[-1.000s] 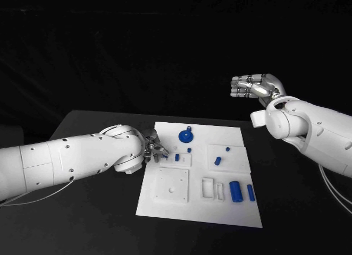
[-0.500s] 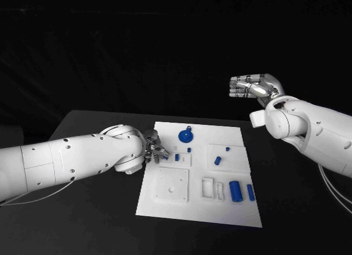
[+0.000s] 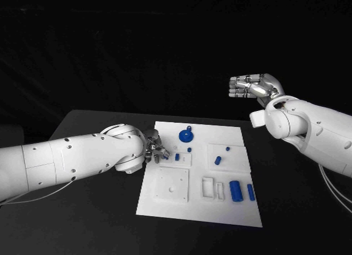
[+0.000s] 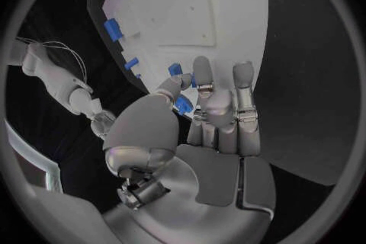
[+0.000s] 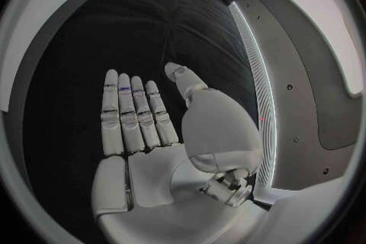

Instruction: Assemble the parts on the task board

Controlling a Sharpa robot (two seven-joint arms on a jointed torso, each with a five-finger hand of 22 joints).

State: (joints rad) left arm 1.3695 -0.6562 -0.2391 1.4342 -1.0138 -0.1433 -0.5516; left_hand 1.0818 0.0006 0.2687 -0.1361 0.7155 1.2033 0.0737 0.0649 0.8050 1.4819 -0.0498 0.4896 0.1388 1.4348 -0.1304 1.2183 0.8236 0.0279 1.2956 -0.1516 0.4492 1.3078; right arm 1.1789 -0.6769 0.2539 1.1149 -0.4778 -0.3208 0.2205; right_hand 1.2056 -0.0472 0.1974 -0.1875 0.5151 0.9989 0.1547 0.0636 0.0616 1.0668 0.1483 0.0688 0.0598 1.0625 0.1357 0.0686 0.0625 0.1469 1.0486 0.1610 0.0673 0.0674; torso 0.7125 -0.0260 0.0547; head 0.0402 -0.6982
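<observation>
Left hand [image 3: 154, 149] at the left edge of the task board [image 3: 199, 212], fingers bent and unevenly spread with the thumb curled toward them, reaching right toward a small blue part [image 3: 177, 157]; whether it has hold of that part cannot be told. Small blue part stands just right of the fingertips on the board's far-left area, short, long axis running near to far. Right hand [image 3: 255, 86] is raised well above and beyond the board's far-right corner, holding nothing, so the left is the nearer.
</observation>
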